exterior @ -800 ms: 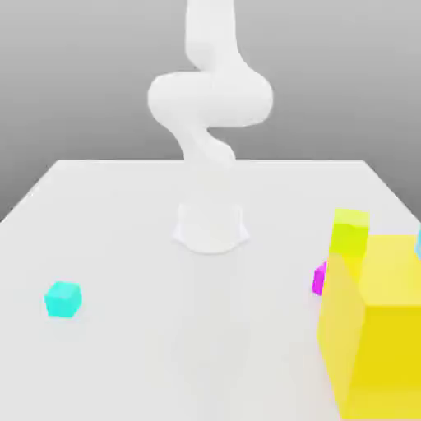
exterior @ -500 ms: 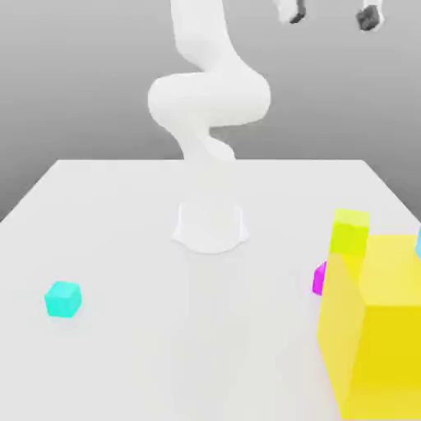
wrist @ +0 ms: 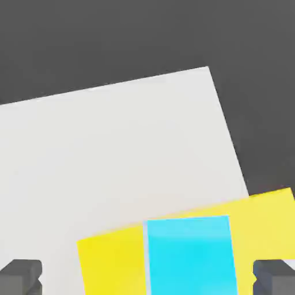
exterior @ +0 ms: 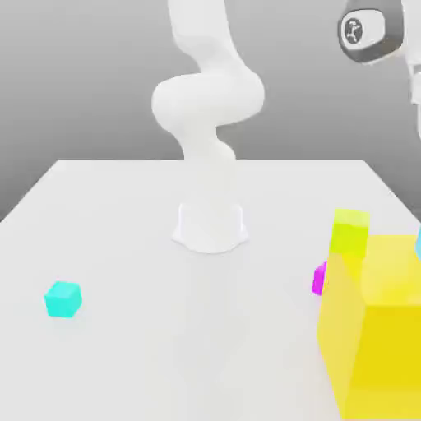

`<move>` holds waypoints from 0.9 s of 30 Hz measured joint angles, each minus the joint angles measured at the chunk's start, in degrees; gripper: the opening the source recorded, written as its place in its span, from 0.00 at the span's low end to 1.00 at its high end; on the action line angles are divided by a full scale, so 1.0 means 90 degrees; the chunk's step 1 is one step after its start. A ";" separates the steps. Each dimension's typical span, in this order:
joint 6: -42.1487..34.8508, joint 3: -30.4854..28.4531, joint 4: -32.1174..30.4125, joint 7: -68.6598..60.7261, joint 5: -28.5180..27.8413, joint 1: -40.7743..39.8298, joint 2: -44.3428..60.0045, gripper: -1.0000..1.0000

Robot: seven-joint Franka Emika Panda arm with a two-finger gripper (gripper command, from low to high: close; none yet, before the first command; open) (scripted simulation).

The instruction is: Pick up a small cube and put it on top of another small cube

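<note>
Its pincer point(wrist: 147, 278) spread wide and empty, a white robot arm point(exterior: 210, 99) reaches to the exterior view's right, where a magenta cube point(exterior: 319, 279) sits on the white table point(exterior: 156, 353), partly hidden by a large yellow block point(exterior: 382, 329) that bears a lime cube point(exterior: 350, 232).

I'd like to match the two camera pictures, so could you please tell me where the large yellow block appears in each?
Exterior view: the large yellow block is at the lower right, cut off by the picture's edge.
Hand view: beside the white table's corner, partly covered by a blue block.
Shared landmark: the white table.
</note>
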 joint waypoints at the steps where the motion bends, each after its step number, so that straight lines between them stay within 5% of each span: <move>1: 0.0034 0.0084 -0.0041 -0.0161 -0.0002 0.0113 0.0140 0.50; 7: 0.0517 0.0462 -0.0708 -0.1467 -0.0316 0.0584 0.0790 0.50; 17: 0.2470 0.0163 -0.2845 -0.4085 -0.0893 0.0448 0.0729 0.50; 27: 0.3999 -0.0388 -0.2752 -0.3881 -0.1437 0.0842 0.2258 0.50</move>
